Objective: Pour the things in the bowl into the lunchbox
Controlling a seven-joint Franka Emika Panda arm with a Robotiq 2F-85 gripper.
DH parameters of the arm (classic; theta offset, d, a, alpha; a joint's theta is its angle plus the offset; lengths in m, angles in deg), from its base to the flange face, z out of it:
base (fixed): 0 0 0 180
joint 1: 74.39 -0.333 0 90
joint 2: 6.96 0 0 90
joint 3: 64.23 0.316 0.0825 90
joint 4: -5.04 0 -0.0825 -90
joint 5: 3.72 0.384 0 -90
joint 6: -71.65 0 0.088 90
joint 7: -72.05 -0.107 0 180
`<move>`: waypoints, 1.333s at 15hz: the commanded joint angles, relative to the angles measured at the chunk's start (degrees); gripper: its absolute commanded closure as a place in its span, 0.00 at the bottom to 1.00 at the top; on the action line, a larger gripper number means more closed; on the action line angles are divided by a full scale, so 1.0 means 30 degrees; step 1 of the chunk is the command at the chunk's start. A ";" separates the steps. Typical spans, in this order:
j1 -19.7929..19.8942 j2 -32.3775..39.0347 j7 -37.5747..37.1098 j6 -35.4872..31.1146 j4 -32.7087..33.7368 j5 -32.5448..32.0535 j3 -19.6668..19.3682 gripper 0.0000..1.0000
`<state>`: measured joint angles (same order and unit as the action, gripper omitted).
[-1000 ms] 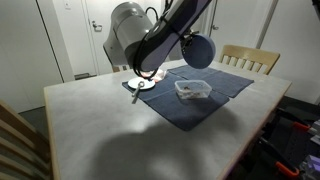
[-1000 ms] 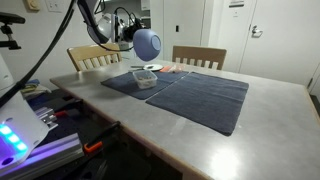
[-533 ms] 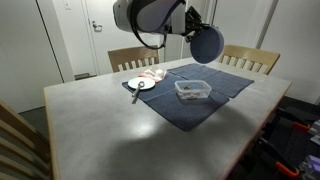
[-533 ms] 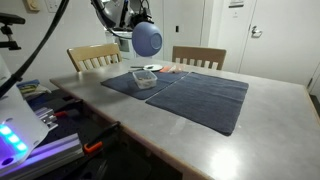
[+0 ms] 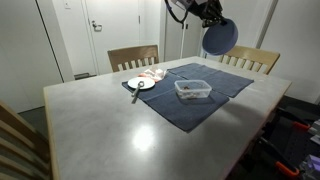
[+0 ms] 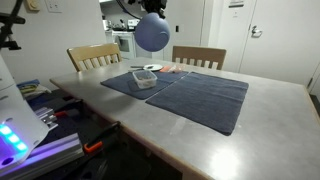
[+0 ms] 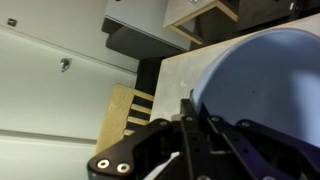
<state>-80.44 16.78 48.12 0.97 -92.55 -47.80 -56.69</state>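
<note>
Now I hold the bowl (image 5: 220, 37) high over the table, my gripper (image 7: 193, 108) clamped on its rim; the lunchbox (image 5: 192, 89) lies on dark cloth (image 5: 215, 82) below, white plate (image 5: 141, 84) nearby.

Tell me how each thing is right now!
bowl: held high above the table, tipped over.
gripper: shut on the bowl's rim.
lunchbox: no lid on, sitting flat on the cloth.
cloth: spread flat on the table.
plate: lying flat, right side up.
</note>
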 commanded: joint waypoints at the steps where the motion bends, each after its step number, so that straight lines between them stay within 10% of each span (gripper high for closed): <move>1: 0.1349 -0.3587 0.0398 -0.3768 -0.3828 0.2460 -0.0777 0.99; 20: 0.5441 -0.9967 -0.0704 -2.1787 -1.5499 1.3084 -0.6210 0.99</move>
<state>-65.77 -10.89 45.91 -57.94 -134.77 -13.72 -74.62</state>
